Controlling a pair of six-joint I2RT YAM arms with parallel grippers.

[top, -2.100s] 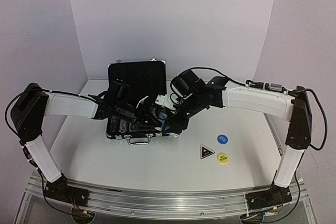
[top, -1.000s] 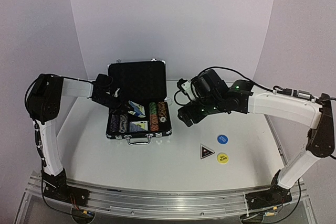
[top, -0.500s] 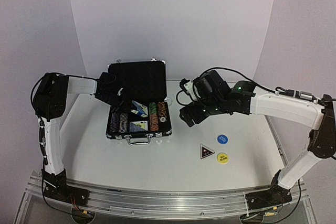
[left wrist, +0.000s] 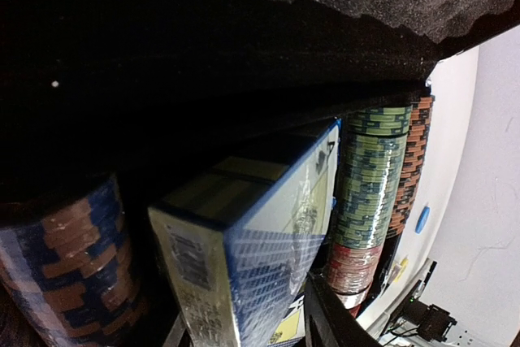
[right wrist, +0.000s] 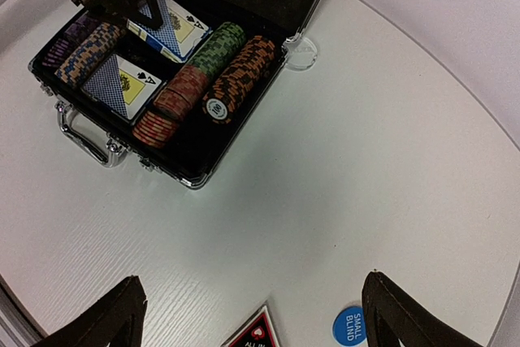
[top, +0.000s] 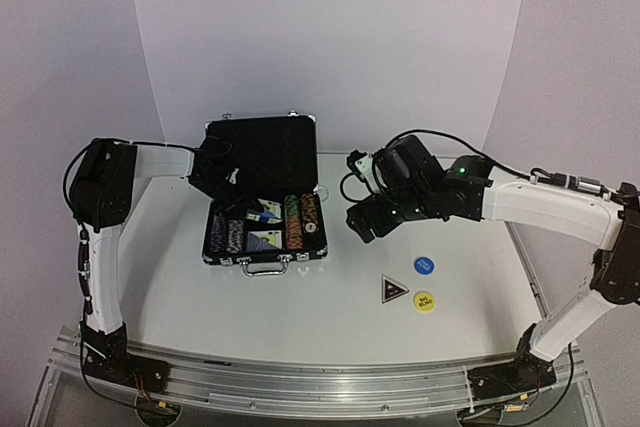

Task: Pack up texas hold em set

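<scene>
The black silver-trimmed case (top: 318, 250) stands open at the table's middle left, its lid (top: 262, 147) upright. It holds rows of striped chips (top: 297, 222) and two blue card decks; the back deck (top: 262, 210) lies tilted. My left gripper (top: 230, 190) is inside the case at its back left, under the lid, jaws apart, with the tilted deck (left wrist: 260, 225) right in front of it and one fingertip (left wrist: 329, 318) showing. My right gripper (top: 362, 221) hovers open and empty right of the case. The black triangular marker (top: 392, 290), blue button (top: 423, 265) and yellow button (top: 426, 301) lie on the table.
A clear round disc (right wrist: 299, 51) lies on the table against the case's back right corner. The case handle (right wrist: 81, 132) sticks out toward the arms. In the right wrist view the marker (right wrist: 256, 334) and blue button (right wrist: 352, 327) show between my open fingers.
Both grippers have drawn back out of the case's middle. The left one moved to the back left under the lid; the right one moved right, over the table. The chips and decks now show.
</scene>
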